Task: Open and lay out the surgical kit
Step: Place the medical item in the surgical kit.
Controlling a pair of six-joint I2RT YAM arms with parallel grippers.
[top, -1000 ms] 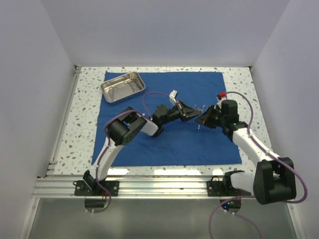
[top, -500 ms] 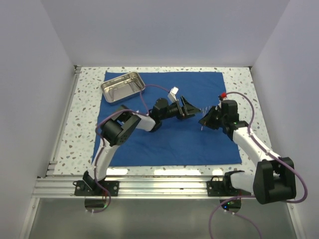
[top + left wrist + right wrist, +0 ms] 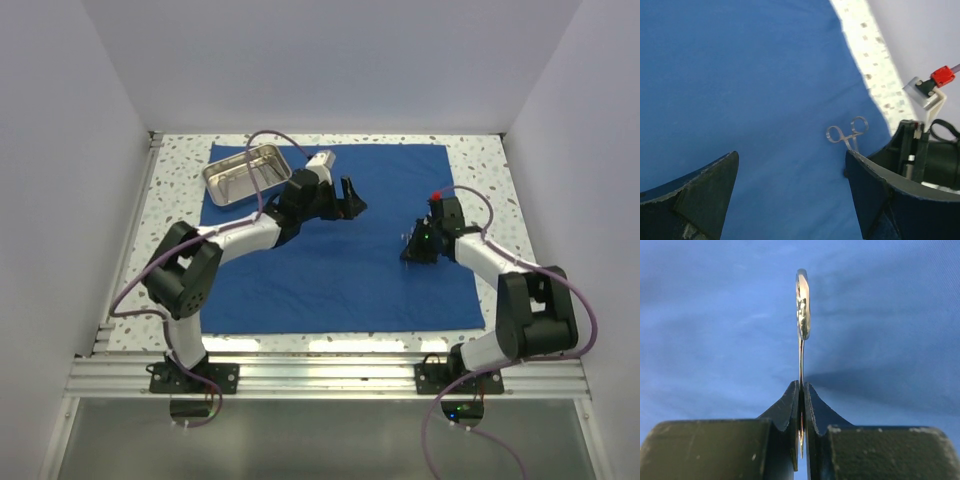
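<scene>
Top camera overlooks whole blue drape (image 3: 340, 285) from above-behind; wrist cameras close to it, both showing ring-handled forceps (image 3: 846, 141).

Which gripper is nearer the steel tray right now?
Left. The left gripper hangs open over the blue cloth, a short way beside the tray; the right gripper is far across the cloth, shut on the ring-handled forceps.

Drape (image 3: 330, 280) centre and near half bare; tray (image 3: 246, 174) blocks far-left corner, forceps (image 3: 802, 305) right.

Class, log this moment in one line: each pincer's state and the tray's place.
left pincer: open, above cloth | right pincer: shut on ring-handled tool | tray: cloth's far-left corner
</scene>
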